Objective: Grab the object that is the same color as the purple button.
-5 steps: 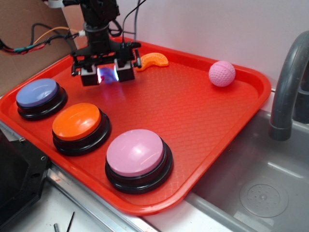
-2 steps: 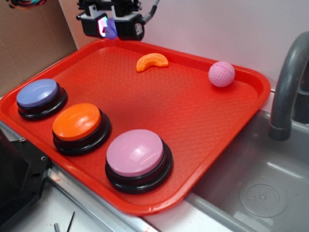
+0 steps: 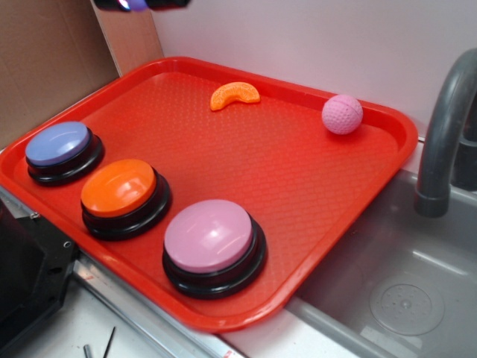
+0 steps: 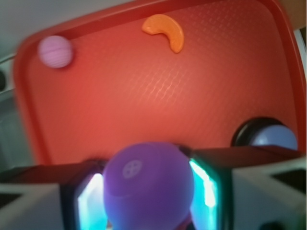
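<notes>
In the wrist view the purple object, a small rounded plastic toy, fills the space between my two glowing fingers. My gripper is shut on it, high above the red tray. In the exterior view only the gripper's lower edge shows at the top left, with a bit of the purple object peeking out. The purple button sits on its black base at the tray's left end; the wrist view catches the button at the right.
An orange button and a larger pink-lilac button line the tray's front edge. An orange crescent slice and a pink dimpled ball lie near the back rim. A grey faucet and sink are on the right.
The gripper has risen from the tray with the purple object held between its fingers, and has nearly left the top of the exterior view. Everything on the tray has stayed put.
</notes>
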Robot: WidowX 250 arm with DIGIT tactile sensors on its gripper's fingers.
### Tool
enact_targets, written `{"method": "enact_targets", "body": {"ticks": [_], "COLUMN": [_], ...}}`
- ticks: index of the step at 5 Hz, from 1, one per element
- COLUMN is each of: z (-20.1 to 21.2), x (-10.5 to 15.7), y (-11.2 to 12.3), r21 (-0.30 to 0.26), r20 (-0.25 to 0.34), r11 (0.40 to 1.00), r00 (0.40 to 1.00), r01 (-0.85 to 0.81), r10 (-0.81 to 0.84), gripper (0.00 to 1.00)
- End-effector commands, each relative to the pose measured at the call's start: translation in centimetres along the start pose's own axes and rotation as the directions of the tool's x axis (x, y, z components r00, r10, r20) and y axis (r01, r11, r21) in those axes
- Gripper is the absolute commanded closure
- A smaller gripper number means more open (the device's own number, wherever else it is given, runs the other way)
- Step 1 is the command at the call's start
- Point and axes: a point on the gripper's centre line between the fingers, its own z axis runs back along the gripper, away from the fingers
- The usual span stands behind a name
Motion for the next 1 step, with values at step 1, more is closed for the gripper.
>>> {"method": "enact_targets", "body": {"ticks": [1], "z": [3.19], "x": [-0.28], "y": [2.29], "r21": [0.003], "r20": [0.123], "r11": [0.992], "r00": [0.984], "r01": [-0.130], "r10": [0.128], "gripper": [1.00]}}
